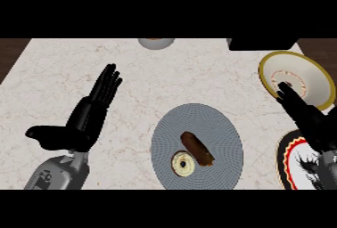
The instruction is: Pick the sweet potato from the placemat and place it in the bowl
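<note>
Right now we are holding our right hand (310, 121) released over the bowl (314, 75), sweet potato (197, 148) lying diagonally on the placemat (214, 121) to its lower left.

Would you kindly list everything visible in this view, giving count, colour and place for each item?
counter: 1, pale marbled, fills the view
placemat: 1, grey, round, low centre
sweet potato: 1, brown, on the placemat
ring-shaped item: 1, cream, on the placemat beside the sweet potato
bowl: 1, white with a yellow rim, far right
plate: 1, white, black and red pattern, lower right
round vessel: 1, grey, top edge, partly cut off
block: 1, black, top right edge
left hand: 1, black, open, above the counter at left
right hand: 1, black, open, fingertips over the bowl's near side
</note>
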Tool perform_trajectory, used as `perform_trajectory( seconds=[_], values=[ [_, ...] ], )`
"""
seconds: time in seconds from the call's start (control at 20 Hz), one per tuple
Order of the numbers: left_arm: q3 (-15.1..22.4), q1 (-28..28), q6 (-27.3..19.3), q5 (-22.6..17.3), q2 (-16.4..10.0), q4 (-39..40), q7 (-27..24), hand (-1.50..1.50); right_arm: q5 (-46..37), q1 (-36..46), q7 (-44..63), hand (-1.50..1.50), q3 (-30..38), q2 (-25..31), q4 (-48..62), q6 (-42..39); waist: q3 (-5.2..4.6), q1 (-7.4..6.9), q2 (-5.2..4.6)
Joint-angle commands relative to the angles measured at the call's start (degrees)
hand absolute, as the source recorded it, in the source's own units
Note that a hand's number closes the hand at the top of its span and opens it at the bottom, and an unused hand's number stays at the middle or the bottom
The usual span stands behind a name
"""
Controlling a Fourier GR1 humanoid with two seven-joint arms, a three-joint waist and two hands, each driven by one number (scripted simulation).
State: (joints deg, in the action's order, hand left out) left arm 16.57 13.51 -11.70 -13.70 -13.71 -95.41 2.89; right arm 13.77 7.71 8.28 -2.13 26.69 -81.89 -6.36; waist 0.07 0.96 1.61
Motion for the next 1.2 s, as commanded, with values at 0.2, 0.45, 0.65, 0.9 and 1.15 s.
perform_trajectory(
  seconds=[0.2,0.45,0.65,0.9,1.15],
  values=[
    [-5.3,-1.6,-2.5,4.6,-7.4,4.2,2.3,0.00,-11.8,15.2,-9.2,1.50,-14.2,2.7,-20.5,-8.4,-0.49,-7.47,0.30],
    [-9.1,-5.3,-5.0,5.4,-9.9,8.2,3.1,0.00,-37.6,14.3,-0.9,-1.50,-14.9,15.3,-24.8,1.5,-0.53,-0.61,0.22],
    [-12.8,-5.6,-4.3,3.7,-12.6,7.3,4.2,0.00,-48.7,3.5,-3.1,-1.50,-24.3,14.7,-39.3,5.8,-0.09,1.81,-0.12],
    [-13.2,-7.6,-2.6,3.4,-12.0,7.2,2.1,0.00,-67.4,-6.4,4.3,-1.50,-34.6,12.7,-44.4,9.5,-0.10,0.11,-1.21],
    [-14.5,-3.2,-0.3,3.8,-11.3,10.0,3.2,0.00,-71.5,-0.6,15.7,-1.50,-37.6,5.6,-51.1,-4.1,-0.14,-0.76,-1.57]
  ],
)
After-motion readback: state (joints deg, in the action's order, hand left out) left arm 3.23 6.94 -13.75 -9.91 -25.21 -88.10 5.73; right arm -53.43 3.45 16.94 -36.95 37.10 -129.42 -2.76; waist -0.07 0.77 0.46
